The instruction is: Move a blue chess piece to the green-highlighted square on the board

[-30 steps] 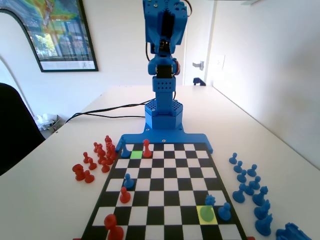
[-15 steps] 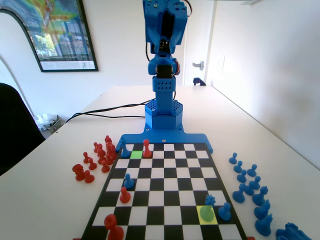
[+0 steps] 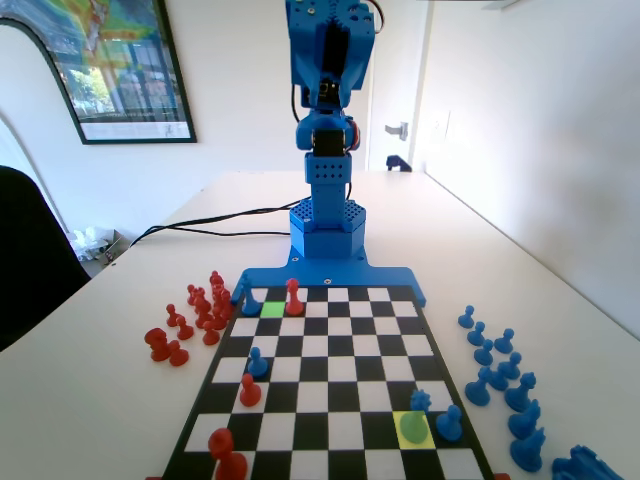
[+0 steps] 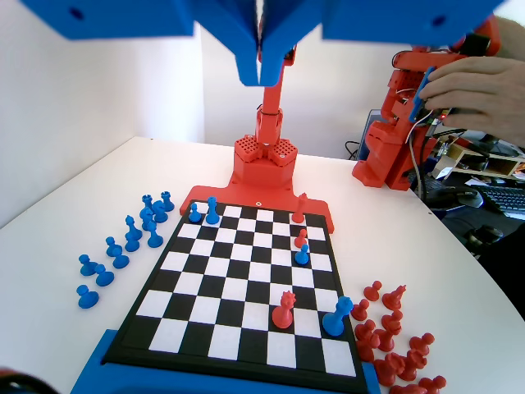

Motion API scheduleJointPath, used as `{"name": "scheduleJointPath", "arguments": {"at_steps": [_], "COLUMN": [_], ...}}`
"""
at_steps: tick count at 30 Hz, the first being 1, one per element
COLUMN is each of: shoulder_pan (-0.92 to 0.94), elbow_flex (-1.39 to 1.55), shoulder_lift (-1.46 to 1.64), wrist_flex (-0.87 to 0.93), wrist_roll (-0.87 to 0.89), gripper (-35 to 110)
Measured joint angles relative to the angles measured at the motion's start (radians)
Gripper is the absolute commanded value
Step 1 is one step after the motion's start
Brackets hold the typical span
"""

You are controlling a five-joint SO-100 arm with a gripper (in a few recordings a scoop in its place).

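Wrist view has the gripper (image 4: 262, 70) pressed together, empty, high above the board (image 4: 238, 283); the blue chess piece (image 4: 195, 213) sits far below it, so reaching comes next, I'd say.

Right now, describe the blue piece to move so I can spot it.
In the fixed view, at the near right corner of the board, find the yellow square. The blue piece stands at its far edge; its notched crown sets it apart from the round-headed pawn on its right.

Glossy checkered board (image 4: 238, 287); smooth plastic blue chess piece (image 3: 420, 400); matt white table (image 3: 110, 390).
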Motion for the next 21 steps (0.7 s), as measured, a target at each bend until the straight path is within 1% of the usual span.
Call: {"name": "scheduleJointPath", "arguments": {"at_steps": [8, 21], "shoulder_pan": [-0.012, -0.011], "elbow_flex": [-0.015, -0.370], "shoulder_lift": [-0.025, -0.460], "wrist_flex": [0.003, 0.132], "wrist_roll": [0.000, 0.031], "gripper": [1, 1]}}
